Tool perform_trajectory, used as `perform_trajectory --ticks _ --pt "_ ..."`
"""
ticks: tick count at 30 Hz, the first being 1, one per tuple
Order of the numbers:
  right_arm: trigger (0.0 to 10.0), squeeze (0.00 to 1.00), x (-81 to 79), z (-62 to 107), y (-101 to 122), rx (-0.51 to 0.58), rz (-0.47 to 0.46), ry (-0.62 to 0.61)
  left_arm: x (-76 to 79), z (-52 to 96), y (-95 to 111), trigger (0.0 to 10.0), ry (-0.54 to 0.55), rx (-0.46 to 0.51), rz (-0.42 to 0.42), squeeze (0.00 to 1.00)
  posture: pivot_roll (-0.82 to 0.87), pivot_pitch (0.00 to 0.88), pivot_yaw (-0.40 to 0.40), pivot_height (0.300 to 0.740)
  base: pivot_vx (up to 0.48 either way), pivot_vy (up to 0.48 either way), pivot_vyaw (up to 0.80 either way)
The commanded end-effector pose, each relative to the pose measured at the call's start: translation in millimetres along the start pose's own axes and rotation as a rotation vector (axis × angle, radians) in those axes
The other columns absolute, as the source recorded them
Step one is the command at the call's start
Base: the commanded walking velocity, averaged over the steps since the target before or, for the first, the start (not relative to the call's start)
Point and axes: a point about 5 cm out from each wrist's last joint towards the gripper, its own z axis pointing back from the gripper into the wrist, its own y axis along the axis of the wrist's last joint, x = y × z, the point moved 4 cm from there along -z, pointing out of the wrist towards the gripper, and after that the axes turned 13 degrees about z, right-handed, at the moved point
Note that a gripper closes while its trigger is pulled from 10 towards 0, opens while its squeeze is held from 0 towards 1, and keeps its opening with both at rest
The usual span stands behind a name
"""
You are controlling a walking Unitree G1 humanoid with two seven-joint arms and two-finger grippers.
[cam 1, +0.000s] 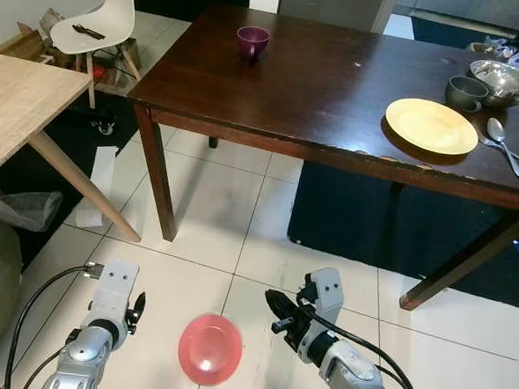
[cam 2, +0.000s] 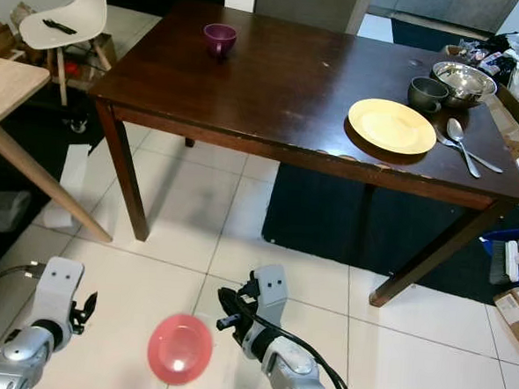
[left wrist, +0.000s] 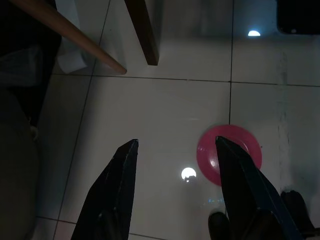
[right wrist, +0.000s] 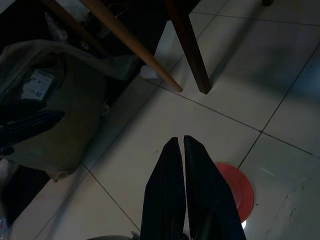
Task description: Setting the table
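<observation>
A dark wooden surface [cam 1: 319, 83] stands ahead of both tools, across a stretch of white tiled floor [cam 1: 231, 219], only partly laid. On it, far ahead and to the right of the right tool [cam 1: 276, 306], sits a yellow plate [cam 1: 431, 126] with spoons [cam 1: 506, 146] just beside it, and beyond those a dark mug [cam 1: 466, 91] and a steel bowl [cam 1: 503, 81]. A purple cup [cam 1: 252, 41] stands alone at the far side, well ahead of the left tool [cam 1: 136, 308]. A lighter wooden table [cam 1: 18, 109] and a white chair [cam 1: 103, 17] lie off to the left of the left tool.

The red plate [cam 1: 210, 349] lies flat on the floor between the two tools, near both and touching neither. The left tool hangs above the tiles with its two black fingers [left wrist: 117, 195] spread wide apart and nothing between them. The right tool points toward the plate with its fingers pressed together, also empty.

By this evidence the job is at an early stage: one place looks roughly laid, while the red plate has not yet been lifted, carried to the surface or set down, and a second setting likely remains to be made.
</observation>
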Motion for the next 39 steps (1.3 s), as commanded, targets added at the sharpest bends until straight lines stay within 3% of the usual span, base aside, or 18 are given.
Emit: perform_trajectory --ticks 1,39 --pt "10.0 0.0 0.9 2.0 -6.7 -0.021 -0.004 -0.013 -2.1 2.0 -11.2 10.0 0.005 -0.036 -0.009 0.0 -0.1 0.037 0.017 0.74 0.0 0.0 0.0" --pt "10.0 0.0 -0.2 -1.2 -7.6 -0.029 -0.014 -0.013 -4.1 0.2 -8.4 10.0 0.004 -0.034 -0.019 0.0 -0.09 0.039 0.024 0.74 0.0 0.0 0.0"
